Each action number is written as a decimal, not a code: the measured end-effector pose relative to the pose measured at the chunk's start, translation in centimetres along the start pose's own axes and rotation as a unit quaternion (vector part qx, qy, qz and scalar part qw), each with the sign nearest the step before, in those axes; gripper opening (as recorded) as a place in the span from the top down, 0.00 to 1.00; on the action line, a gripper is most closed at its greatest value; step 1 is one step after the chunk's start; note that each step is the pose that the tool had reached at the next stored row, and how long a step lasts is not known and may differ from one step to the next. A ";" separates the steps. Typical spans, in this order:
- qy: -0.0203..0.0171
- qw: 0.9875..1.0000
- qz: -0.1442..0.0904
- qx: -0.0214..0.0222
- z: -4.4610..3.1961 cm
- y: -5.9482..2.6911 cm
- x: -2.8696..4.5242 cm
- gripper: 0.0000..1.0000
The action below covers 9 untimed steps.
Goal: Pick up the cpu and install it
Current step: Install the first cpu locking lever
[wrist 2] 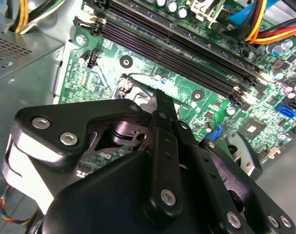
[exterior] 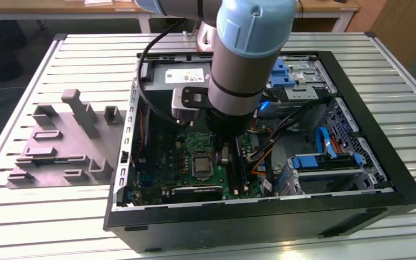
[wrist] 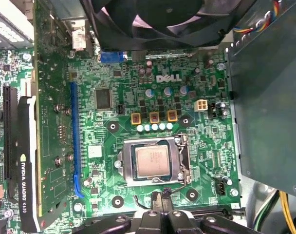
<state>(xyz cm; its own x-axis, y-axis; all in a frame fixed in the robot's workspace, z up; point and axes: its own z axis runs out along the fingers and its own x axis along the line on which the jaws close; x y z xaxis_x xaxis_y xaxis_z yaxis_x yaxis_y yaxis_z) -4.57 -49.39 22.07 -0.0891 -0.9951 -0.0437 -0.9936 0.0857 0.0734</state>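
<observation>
CPU [wrist: 152,161], a small square chip with a pale silver-grey metal face, lies flat in the metal-framed socket [wrist: 183,161] at the lower centre of the first wrist view, on the green motherboard [wrist: 187,87]. Going left to right in the exterior view: a grey plastic fixture [exterior: 60,146] of upright blocks and slots lies at mid left on the ribbed metal surface [exterior: 63,216]; beside it stands the open black computer case [exterior: 266,222], holding the motherboard, a graphics card [wrist: 25,161] on edge at the left of the first wrist view, a black fan [wrist: 157,24] at its top, orange and yellow cables [exterior: 262,157] and blue drive brackets [exterior: 324,161] at right. The robot arm [exterior: 248,65], a smooth grey and pale-blue cylinder, reaches down into the case centre. The black claw [wrist: 162,200] hangs just beside the socket's edge, its fingers pressed together and holding nothing.
</observation>
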 end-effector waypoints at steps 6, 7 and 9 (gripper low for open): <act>0.001 1.000 -0.008 0.000 0.29 -0.07 0.56 0.89; 0.001 1.000 -0.009 0.000 0.31 -0.08 0.65 0.89; 0.001 1.000 -0.012 -0.001 0.39 -0.10 0.82 0.89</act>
<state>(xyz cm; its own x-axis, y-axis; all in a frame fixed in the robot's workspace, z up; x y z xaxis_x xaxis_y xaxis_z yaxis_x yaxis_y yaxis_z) -4.57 -50.19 21.64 -0.0660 -0.9969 -0.0434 -0.9953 0.0627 0.0735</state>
